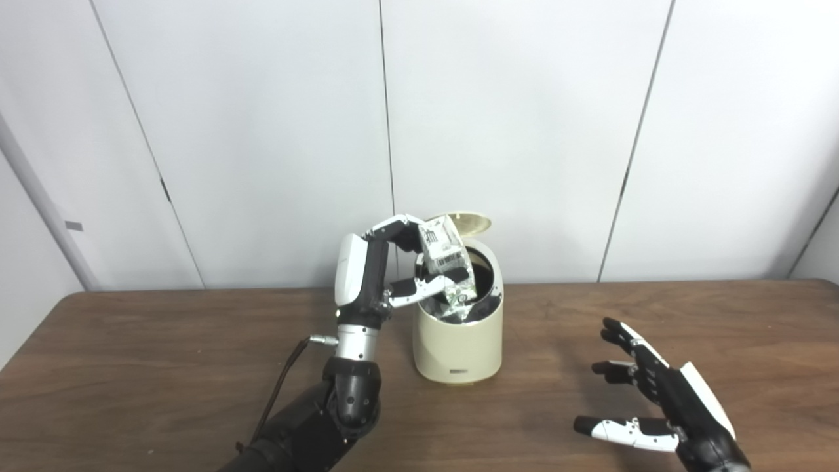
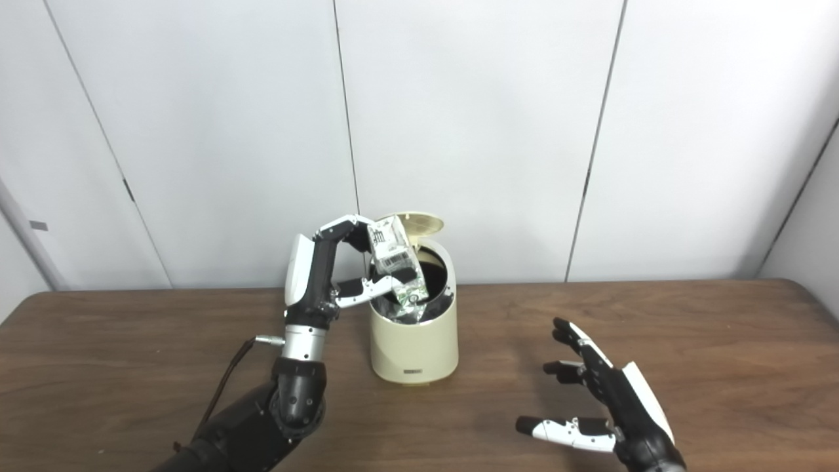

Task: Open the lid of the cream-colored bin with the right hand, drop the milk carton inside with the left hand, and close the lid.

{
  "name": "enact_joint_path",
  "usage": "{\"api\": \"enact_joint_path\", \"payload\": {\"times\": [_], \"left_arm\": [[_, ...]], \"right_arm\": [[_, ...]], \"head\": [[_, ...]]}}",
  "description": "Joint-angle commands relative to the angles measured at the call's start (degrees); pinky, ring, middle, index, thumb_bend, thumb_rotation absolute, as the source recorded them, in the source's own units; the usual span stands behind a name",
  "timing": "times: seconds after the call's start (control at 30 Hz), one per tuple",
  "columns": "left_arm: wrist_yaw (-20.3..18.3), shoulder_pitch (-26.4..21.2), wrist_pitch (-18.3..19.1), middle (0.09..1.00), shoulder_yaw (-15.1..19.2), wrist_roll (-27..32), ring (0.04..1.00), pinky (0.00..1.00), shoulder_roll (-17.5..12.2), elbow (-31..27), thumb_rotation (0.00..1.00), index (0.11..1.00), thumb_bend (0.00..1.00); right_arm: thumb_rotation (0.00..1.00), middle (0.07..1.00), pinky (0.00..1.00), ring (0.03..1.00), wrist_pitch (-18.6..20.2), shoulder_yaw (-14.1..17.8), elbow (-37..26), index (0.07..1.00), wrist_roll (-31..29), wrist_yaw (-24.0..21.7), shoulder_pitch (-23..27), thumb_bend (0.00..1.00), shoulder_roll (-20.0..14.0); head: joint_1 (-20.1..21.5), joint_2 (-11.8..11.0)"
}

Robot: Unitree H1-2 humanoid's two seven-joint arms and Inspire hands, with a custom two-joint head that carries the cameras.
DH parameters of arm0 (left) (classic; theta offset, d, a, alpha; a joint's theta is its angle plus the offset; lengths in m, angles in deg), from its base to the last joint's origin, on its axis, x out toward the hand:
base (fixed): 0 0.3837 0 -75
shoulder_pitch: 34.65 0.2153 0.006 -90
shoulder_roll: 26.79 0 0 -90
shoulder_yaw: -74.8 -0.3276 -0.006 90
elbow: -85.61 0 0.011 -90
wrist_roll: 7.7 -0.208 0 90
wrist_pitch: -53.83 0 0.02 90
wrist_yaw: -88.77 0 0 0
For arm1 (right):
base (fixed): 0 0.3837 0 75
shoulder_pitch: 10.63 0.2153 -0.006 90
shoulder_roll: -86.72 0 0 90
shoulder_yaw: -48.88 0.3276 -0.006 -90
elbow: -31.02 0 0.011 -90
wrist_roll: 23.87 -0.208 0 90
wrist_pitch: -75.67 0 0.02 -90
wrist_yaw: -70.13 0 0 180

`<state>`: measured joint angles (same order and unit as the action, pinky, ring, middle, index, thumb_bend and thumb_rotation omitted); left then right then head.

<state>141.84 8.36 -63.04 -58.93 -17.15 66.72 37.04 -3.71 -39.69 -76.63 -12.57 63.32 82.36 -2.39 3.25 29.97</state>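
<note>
Left eye view gives me the cream-colored bin (image 1: 459,341) standing upright on the brown table (image 1: 164,341), close to the middle and toward the far edge by the white wall panels (image 1: 262,131). Its lid (image 1: 467,223) is flipped up at the back, so the dark opening is exposed.

My left hand (image 1: 387,269) is raised beside the bin's left rim and grasps the milk carton (image 1: 447,259), fingers (image 1: 393,228) hooked over its upper end and the thumb (image 1: 419,287) pressed against its lower side. I see the carton tilted, its lower end already dipping into the bin's mouth while its upper end sticks up above the rim, just in front of the raised lid. The green and white print on the carton's lower end is mirrored in the shiny dark inner rim of the opening.

My right hand (image 2: 603,400) sits low over the table, well to the right of the bin and nearer to me, touching nothing. It is released, palm turned inward, fingers spread apart and the thumb (image 2: 564,429) stretched out toward the left.

A thin black cable (image 1: 282,387) runs along my left forearm near the wrist.
</note>
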Motion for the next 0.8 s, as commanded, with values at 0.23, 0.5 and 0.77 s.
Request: {"api": "enact_joint_path", "payload": {"times": [0.23,0.5,0.77], "left_arm": [[2.28,-3.83,-0.06,0.483,-0.79,-1.65,0.457,0.47,-0.63,0.6,0.0,0.499,0.51],[8.22,-5.4,-0.06,0.481,-5.16,-5.2,0.461,0.47,-1.11,3.5,0.0,0.495,0.51],[12.4,-6.78,-0.06,0.481,-8.43,-6.42,0.465,0.47,-1.35,5.59,0.0,0.491,0.51]], "right_arm": [[0.21,0.914,0.72,0.74,-1.21,0.39,-2.14,0.92,-0.43,0.17,1.01,0.69,-0.8],[0.19,0.917,0.72,0.732,-1.04,0.32,-2.31,0.915,-0.11,0.31,0.9,0.69,-0.6],[0.2,0.911,0.72,0.735,-1.03,0.47,-2.27,0.912,-0.51,0.23,0.74,0.69,-0.61]], "head": [[0.04,0.18],[0.25,0.31],[0.24,0.53]]}}
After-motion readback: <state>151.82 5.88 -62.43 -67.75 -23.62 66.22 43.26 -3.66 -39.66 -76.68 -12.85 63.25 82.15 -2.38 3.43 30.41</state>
